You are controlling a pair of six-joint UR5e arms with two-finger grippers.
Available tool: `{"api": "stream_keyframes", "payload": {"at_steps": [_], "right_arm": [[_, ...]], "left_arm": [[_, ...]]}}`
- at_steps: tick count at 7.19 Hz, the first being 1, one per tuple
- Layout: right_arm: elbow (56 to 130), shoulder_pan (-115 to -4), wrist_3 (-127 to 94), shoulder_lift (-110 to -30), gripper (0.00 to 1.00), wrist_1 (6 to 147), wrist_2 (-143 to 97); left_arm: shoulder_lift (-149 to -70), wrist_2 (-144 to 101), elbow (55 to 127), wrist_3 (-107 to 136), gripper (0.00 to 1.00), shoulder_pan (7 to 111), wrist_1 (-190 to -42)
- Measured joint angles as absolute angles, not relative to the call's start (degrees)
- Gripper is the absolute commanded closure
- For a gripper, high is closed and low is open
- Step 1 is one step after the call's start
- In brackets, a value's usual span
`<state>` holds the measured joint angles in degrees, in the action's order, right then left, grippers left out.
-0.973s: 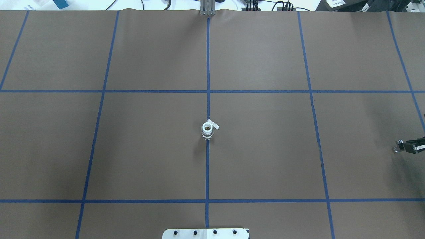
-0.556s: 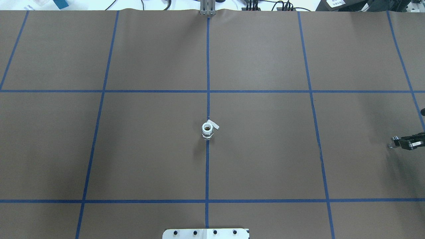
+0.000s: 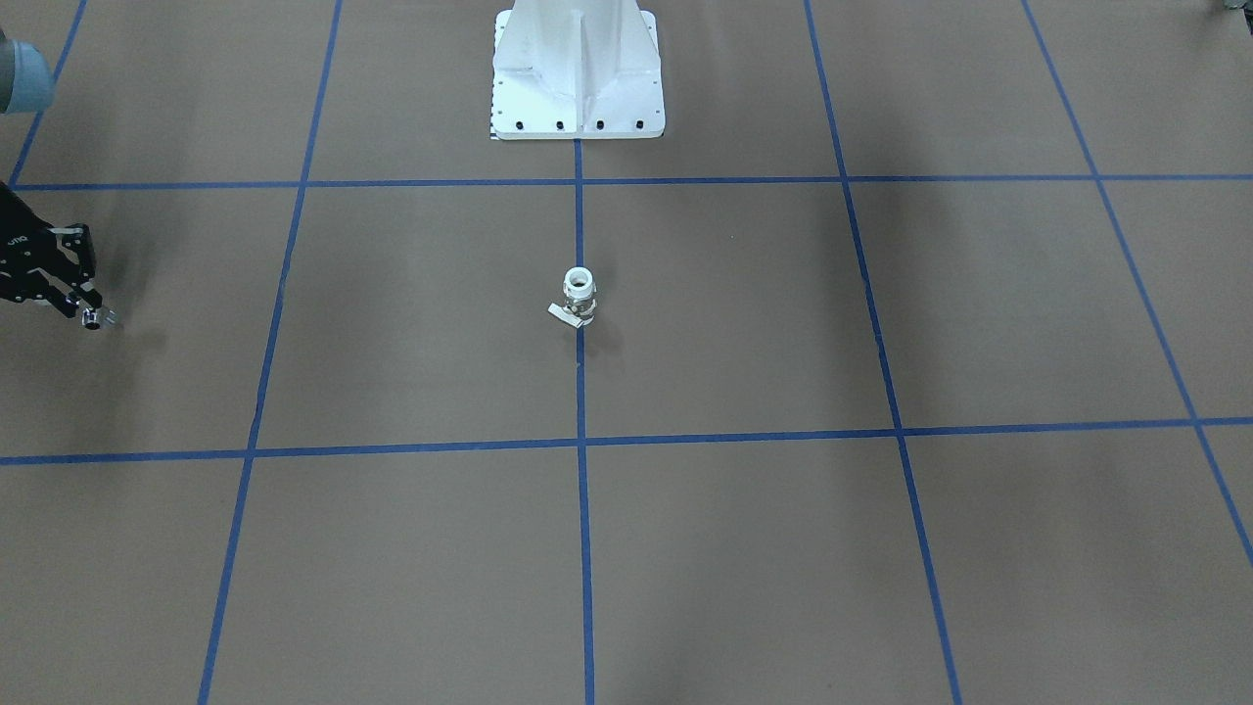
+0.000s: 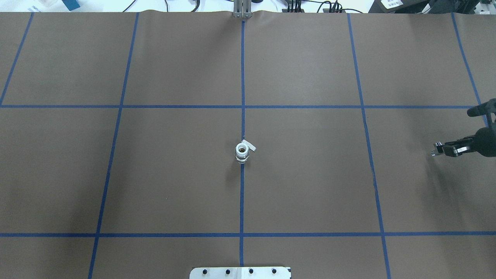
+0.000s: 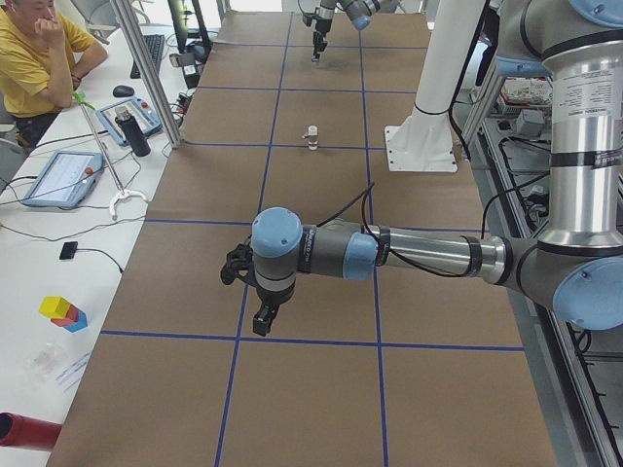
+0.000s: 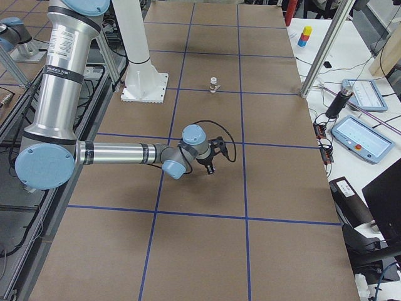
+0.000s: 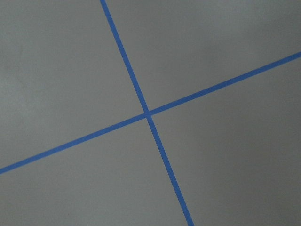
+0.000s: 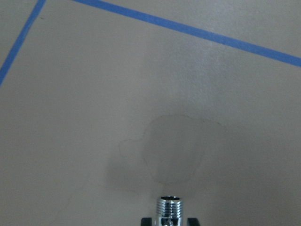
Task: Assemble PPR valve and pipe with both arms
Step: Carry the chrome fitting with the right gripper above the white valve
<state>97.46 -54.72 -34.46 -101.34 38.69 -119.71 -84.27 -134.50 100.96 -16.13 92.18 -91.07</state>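
One bench (image 4: 155, 174): brown, blue-gridded.
Left tool (image 5: 263, 321): well apart from valve; empty; whether open or closed, cannot tell.
Right tool (image 4: 438, 148): clamped on pipe, far from valve.
Valve (image 4: 241, 152): upright at centre, socket up to receive.
Pipe (image 8: 170, 207): thread outward for entry.

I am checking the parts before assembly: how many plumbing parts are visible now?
2. The valve stands upright at the centre of the table; the metal pipe fitting is held in the right end effector. None appears hidden.

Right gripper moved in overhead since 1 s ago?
Yes. The right gripper, holding the pipe, shifted toward the view's left and up, closing on the blue tape line right of the PPR valve.
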Motion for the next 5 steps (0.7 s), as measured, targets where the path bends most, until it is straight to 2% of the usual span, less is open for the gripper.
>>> {"api": "stream_keyframes", "payload": {"at_steps": [5], "right_arm": [[102.11,-52.0,-46.4,-81.37,1.0,62.28,-116.55]], "left_arm": [[-82.38,-134.47,99.89,-15.98,0.0,92.1,-91.16]]}}
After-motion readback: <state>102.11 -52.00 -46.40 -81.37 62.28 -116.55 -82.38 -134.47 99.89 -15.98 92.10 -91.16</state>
